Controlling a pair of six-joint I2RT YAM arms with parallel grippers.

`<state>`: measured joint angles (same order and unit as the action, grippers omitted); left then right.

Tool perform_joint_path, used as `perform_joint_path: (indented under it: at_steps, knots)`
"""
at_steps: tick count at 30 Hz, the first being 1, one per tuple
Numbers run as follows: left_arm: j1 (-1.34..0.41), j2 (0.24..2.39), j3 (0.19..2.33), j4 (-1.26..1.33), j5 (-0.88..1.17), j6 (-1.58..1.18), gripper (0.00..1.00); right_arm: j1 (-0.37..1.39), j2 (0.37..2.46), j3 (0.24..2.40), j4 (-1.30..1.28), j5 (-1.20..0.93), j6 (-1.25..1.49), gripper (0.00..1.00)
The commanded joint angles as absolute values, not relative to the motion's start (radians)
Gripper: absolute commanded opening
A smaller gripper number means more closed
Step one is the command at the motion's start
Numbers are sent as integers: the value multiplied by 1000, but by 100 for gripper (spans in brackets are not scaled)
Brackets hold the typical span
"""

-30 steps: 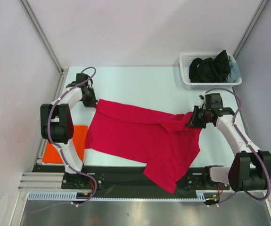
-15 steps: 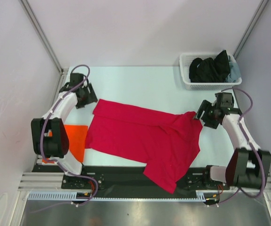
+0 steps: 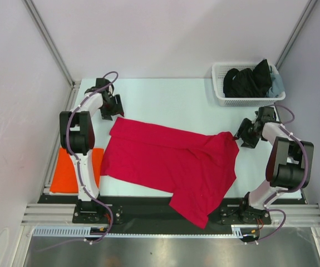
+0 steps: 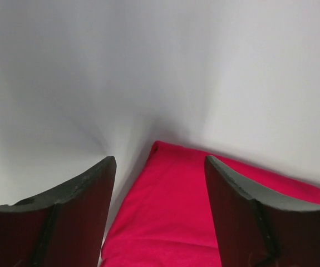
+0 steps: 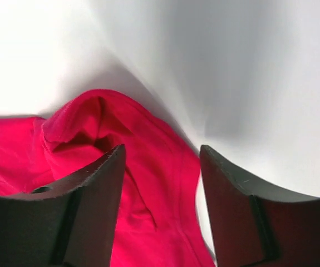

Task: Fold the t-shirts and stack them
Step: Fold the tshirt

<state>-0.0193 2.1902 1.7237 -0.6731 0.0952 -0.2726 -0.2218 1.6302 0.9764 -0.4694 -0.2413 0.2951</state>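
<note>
The orange t-shirt (image 3: 65, 177) is judged folded just left of the red t-shirt (image 3: 171, 161), which is spread unfolded on the counter (image 3: 171, 100), flanked by the open, empty left claw (image 3: 117, 105) and right claw (image 3: 242, 135).

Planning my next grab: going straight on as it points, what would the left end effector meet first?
Likely the crimson red cloth t-shirt, its corner just ahead of the left end effector; depth unclear.

The pale, flat desk (image 3: 165, 94) carries a crimson red cloth t-shirt (image 3: 171, 161) spread across its middle, a folded bright orange cloth t-shirt (image 3: 65, 175) at its near-left corner, and a white plastic lattice basket (image 3: 222, 97) at its far-right corner.
</note>
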Motion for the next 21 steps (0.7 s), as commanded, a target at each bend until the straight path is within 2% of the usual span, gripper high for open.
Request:
perform_joint_path:
  at_steps: [1, 9, 11, 12, 14, 15, 17, 21]
  knots:
    - [-18, 2220, 1763, -709, 133, -262, 69, -210, 1657, 963, -414, -285, 288, 60]
    - [-18, 2261, 1755, -704, 143, -293, 40, -183, 1713, 954, -409, -195, 310, 40]
    - [-18, 2269, 1762, -704, 144, -304, 31, -184, 1720, 960, -408, -102, 316, 26]
    - [-18, 2276, 1764, -703, 140, -308, 22, -184, 1729, 966, -391, -77, 316, 22]
    - [-17, 2283, 1775, -695, 138, -325, 12, -189, 1739, 991, -377, -3, 311, 7]
    - [-17, 2287, 1778, -689, 138, -331, 2, -190, 1758, 1021, -367, 38, 310, 4]
    - [-17, 2289, 1781, -675, 129, -354, 0, -198, 1778, 1066, -364, 129, 310, 0]
    - [-18, 2273, 1769, -626, 127, -394, 0, -192, 1824, 1149, -310, 150, 299, 0]
